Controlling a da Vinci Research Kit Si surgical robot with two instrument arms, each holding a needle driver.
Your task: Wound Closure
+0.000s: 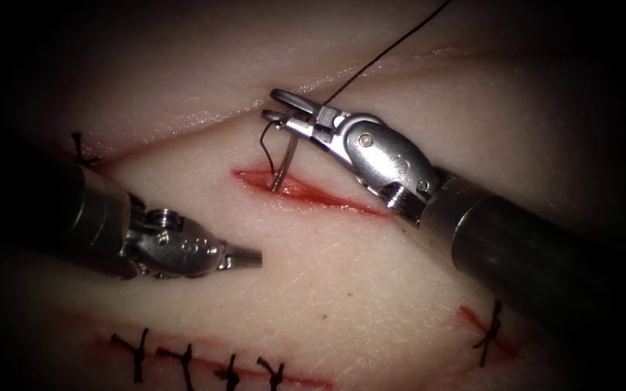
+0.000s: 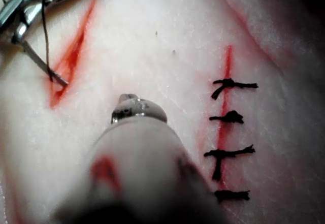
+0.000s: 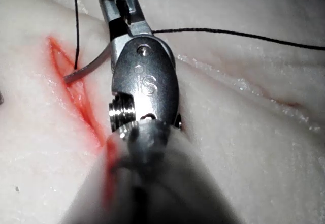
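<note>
Steel-grey and curved, the needle (image 1: pixel 284 163) stands near the upper centre of the endoscope frame, its lower end sunk into the left end of the open red cut (image 1: pixel 306 192) in the pale pork tissue (image 1: pixel 371 289). The right arm's silver wristed tool (image 1: pixel 278 106) has its jaws open around the needle's upper end, close to where the dark thread (image 1: pixel 393 45) joins it; the thread runs off toward the upper right of the frame, and a short loop of it hangs beside the needle down toward the cut. The left arm's silver tool (image 1: pixel 251 257) sits at the lower left of the frame, below the cut, jaws together and holding nothing, just above the tissue.

A likely risk: if the jaws close so near the needle's tail, the needle may twist in the jaws and tear the cut's edge. The hanging loop could also snag on the needle or the jaws.

The tissue is moist and glistening, with red fluid (image 1: pixel 327 195) lining the cut. Finished black stitches (image 1: pixel 182 358) cross a second cut along the bottom edge, with single stitches at the far left and lower right.
</note>
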